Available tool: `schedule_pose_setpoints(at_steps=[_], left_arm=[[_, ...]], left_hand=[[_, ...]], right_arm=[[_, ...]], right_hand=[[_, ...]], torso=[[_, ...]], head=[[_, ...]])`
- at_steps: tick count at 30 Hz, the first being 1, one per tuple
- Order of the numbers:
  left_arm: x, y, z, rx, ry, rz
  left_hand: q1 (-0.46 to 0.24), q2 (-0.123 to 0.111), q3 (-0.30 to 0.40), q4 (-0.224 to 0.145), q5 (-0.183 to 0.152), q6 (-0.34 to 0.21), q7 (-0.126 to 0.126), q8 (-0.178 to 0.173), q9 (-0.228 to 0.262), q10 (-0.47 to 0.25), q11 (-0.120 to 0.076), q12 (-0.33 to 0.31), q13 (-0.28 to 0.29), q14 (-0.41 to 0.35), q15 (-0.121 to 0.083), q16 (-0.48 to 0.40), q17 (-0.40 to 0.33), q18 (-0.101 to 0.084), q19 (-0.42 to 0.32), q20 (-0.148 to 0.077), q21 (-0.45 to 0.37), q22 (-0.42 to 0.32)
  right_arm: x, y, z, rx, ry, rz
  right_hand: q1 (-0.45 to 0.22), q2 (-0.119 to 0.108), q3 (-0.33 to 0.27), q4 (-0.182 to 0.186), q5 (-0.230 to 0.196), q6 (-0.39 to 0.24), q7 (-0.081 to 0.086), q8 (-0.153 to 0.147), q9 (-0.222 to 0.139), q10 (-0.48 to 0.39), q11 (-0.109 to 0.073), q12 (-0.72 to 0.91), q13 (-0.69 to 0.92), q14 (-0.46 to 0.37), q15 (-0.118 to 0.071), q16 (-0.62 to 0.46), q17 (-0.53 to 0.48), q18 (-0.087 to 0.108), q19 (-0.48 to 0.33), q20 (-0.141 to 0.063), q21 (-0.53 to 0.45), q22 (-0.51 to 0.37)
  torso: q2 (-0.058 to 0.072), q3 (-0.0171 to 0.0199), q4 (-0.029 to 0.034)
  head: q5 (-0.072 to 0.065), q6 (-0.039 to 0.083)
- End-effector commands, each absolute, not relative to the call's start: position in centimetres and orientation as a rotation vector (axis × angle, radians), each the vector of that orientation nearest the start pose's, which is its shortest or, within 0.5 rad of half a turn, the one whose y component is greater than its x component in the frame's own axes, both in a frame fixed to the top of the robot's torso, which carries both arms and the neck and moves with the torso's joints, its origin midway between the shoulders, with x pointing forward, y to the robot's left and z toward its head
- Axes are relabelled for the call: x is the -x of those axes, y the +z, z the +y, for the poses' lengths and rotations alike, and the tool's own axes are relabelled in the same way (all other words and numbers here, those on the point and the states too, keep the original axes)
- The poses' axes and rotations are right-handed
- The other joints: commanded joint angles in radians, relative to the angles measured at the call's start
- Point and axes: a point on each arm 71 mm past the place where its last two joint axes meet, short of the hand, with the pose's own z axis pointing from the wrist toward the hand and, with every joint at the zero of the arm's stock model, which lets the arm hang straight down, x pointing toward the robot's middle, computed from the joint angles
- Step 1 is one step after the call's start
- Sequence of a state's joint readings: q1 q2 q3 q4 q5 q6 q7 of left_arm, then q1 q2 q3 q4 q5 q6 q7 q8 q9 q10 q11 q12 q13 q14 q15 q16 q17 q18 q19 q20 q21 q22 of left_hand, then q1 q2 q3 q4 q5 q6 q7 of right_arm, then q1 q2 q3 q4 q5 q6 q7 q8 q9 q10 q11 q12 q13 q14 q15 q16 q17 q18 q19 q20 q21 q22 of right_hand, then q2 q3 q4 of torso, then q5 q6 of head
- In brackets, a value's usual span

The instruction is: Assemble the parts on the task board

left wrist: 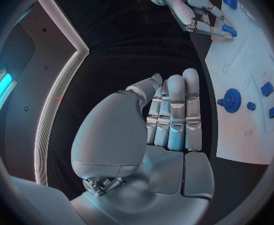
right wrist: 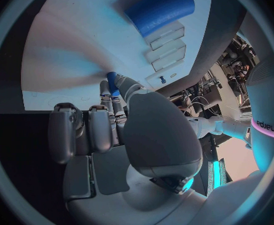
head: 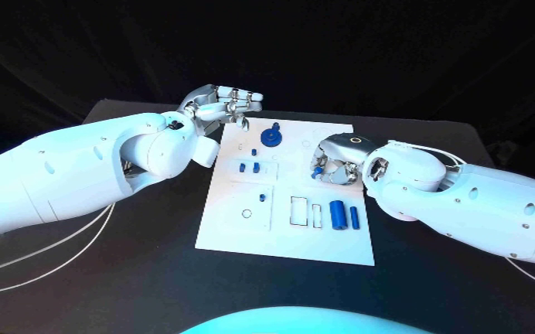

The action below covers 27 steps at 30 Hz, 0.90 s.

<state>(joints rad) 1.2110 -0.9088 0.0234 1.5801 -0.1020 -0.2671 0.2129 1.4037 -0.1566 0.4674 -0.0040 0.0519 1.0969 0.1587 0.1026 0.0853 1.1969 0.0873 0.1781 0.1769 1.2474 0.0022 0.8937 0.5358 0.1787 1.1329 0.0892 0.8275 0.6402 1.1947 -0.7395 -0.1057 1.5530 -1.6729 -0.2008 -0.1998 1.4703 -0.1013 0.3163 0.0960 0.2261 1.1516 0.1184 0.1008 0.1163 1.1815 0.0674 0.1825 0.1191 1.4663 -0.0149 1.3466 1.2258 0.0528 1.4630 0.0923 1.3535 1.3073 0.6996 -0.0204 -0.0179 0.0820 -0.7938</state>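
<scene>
Black worktop [head: 134, 272] carries the white task board [head: 292, 226] at its middle. Left robot hand [head: 223, 104] hovers off the board's far left corner, fingers pressed together, holding nothing. Right robot hand [head: 337, 161] pinches a small blue part [right wrist: 112, 80] above the board's right side, beyond two blue cylinders [head: 345, 216].
</scene>
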Motion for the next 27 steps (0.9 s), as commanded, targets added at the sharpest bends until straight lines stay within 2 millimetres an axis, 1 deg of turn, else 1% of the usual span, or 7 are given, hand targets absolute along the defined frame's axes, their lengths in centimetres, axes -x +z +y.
schedule_pose_setpoints(at_steps=[1,6,9,14,17,20,27], left_arm=[[-48.6,-15.5,21.9,1.073,-1.520,1.558],[-48.6,-15.5,21.9,1.074,-1.519,1.557],[-48.7,-15.5,21.9,1.074,-1.519,1.557],[-48.7,-15.5,21.8,1.074,-1.519,1.556],[-48.7,-15.5,21.8,1.073,-1.521,1.557],[-48.7,-15.5,21.7,1.073,-1.522,1.557],[-48.8,-15.6,21.5,1.071,-1.526,1.559]], left_hand=[[0.001,0.003,-0.004,-0.004,0.000,-0.007,0.002,0.006,-0.001,-0.007,-0.003,0.003,0.001,-0.006,0.001,-0.005,-0.001,0.006,0.005,0.000,-0.007,-0.001],[0.001,0.003,-0.004,-0.004,0.000,-0.007,0.002,0.006,-0.001,-0.007,-0.003,0.003,0.001,-0.006,0.001,-0.005,-0.001,0.006,0.005,0.000,-0.007,-0.001],[0.001,0.003,-0.004,-0.004,0.000,-0.007,0.002,0.006,-0.001,-0.007,-0.003,0.003,0.001,-0.006,0.001,-0.005,-0.001,0.006,0.005,0.000,-0.007,-0.001],[-0.002,0.003,-0.007,-0.003,-0.001,-0.010,0.003,0.006,-0.002,-0.009,-0.002,0.004,0.001,-0.006,0.001,-0.005,-0.001,0.006,0.005,0.000,-0.008,-0.002],[-0.003,0.003,-0.007,-0.003,-0.001,-0.010,0.003,0.006,-0.002,-0.010,-0.002,0.004,0.001,-0.006,0.001,-0.005,-0.001,0.006,0.005,0.000,-0.008,-0.002],[-0.003,0.004,-0.007,-0.003,-0.001,-0.010,0.003,0.006,-0.002,-0.010,-0.002,0.004,0.001,-0.006,0.001,-0.005,-0.002,0.006,0.005,0.000,-0.008,-0.002],[-0.003,0.004,-0.007,-0.003,-0.001,-0.010,0.003,0.006,-0.002,-0.010,-0.002,0.004,0.001,-0.006,0.001,-0.005,-0.002,0.006,0.005,0.000,-0.008,-0.002]], right_arm=[[-46.2,-20.8,-13.9,0.402,0.603,1.668],[-45.8,-19.9,-14.2,0.348,0.635,1.617],[-45.4,-19.0,-14.3,0.325,0.653,1.598],[-44.3,-17.5,-13.7,0.325,0.697,1.579],[-43.5,-17.0,-12.7,0.338,0.733,1.576],[-42.6,-16.8,-11.2,0.359,0.779,1.580],[-40.5,-17.6,-7.3,0.422,0.885,1.596]], right_hand=[[0.022,0.025,0.021,-0.013,-0.003,0.018,-0.002,0.010,0.011,0.032,-0.016,0.008,0.010,0.040,-0.010,0.007,0.002,-0.009,0.025,-0.009,0.012,0.197],[0.027,0.021,0.039,-0.031,0.002,0.022,0.001,0.012,0.017,0.041,-0.018,0.008,0.016,0.040,-0.012,0.008,0.003,-0.011,0.027,-0.012,0.017,0.199],[0.028,0.019,0.047,-0.039,0.004,0.020,0.002,0.010,0.019,0.041,-0.017,0.006,0.018,0.039,-0.011,0.008,0.002,-0.011,0.027,-0.013,0.016,0.200],[0.027,0.015,0.052,-0.044,0.005,0.019,0.004,0.009,0.020,0.040,-0.015,0.004,0.019,0.039,-0.011,0.008,0.002,-0.011,0.027,-0.013,0.017,0.200],[0.027,0.014,0.053,-0.046,0.005,0.018,0.004,0.008,0.021,0.040,-0.015,0.004,0.020,0.039,-0.010,0.007,0.001,-0.011,0.027,-0.013,0.017,0.201],[0.026,0.013,0.054,-0.047,0.005,0.018,0.005,0.008,0.021,0.040,-0.015,0.004,0.020,0.039,-0.010,0.007,0.001,-0.011,0.026,-0.013,0.016,0.200],[0.023,0.011,0.057,-0.049,0.005,0.016,0.007,0.006,0.022,0.039,-0.013,0.002,0.021,0.039,-0.009,0.006,-0.001,-0.010,0.025,-0.012,0.012,0.200]], torso=[[0.000,0.0000,0.0003],[-0.001,-0.0004,0.0001],[-0.001,-0.0004,-0.0006],[-0.001,-0.0001,-0.0015],[-0.001,-0.0008,0.0000],[-0.001,-0.0005,0.0000],[-0.001,-0.0009,0.0002]], head=[[-0.001,-0.001],[0.000,-0.001],[0.001,0.000],[0.004,0.001],[0.004,0.002],[0.009,0.002],[0.018,-0.001]])
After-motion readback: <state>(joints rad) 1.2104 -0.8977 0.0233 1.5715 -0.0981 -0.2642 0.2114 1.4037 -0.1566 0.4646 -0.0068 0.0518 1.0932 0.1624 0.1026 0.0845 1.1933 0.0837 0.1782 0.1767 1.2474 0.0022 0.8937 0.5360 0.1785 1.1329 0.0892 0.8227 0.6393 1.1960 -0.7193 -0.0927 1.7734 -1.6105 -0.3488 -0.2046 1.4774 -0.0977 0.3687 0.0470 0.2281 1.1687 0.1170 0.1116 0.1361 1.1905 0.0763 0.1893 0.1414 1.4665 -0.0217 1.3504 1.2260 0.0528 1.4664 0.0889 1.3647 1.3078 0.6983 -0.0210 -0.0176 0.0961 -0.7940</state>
